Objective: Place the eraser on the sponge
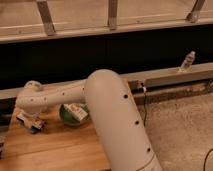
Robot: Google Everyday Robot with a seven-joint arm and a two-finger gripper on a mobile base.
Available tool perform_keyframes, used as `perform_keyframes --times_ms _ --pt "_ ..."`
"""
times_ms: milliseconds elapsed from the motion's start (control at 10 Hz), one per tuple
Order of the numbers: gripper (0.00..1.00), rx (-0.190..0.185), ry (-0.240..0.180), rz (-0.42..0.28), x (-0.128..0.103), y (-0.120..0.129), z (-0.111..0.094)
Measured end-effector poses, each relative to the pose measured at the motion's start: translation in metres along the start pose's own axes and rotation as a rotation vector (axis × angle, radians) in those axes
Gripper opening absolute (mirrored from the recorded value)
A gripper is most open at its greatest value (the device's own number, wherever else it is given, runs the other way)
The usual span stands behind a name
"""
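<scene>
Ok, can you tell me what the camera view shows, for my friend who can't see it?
A big white robot arm reaches left across a wooden table, its gripper low over a small blue-grey sponge near the left edge. Right of the gripper sits a round green plate holding a white printed carton.

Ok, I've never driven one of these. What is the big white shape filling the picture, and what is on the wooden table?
There is only one camera view, and it looks down over the robot's own body. The big white shape is its arm. It bends at the elbow and reaches left, ending in the gripper, which is low over the left end of the wooden table. Right under the gripper is a dark-and-pale thing, probably the eraser, and a bluish patch that is likely the sponge. I cannot tell whether anything is held. To the right is a round green plate with a white printed carton on it. A bottle stands on the far ledge.
</scene>
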Motion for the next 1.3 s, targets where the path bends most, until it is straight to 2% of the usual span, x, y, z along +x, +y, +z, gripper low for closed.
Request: perform_keyframes --times_ms 100,300,800,900,1300 --pt "0.06 -0.001 0.0 -0.001 -0.0004 0.0011 0.0004" --pt "0.28 -0.001 0.0 0.0 0.0002 0.0001 0.0" --pt "0.76 -0.002 -0.001 0.0 -0.0003 0.0008 -0.0001" --pt "0.8 -0.002 -0.001 0.0 -0.0003 0.0008 -0.0001" --pt "0.8 -0.002 -0.001 -0.001 0.0 0.0007 0.0001"
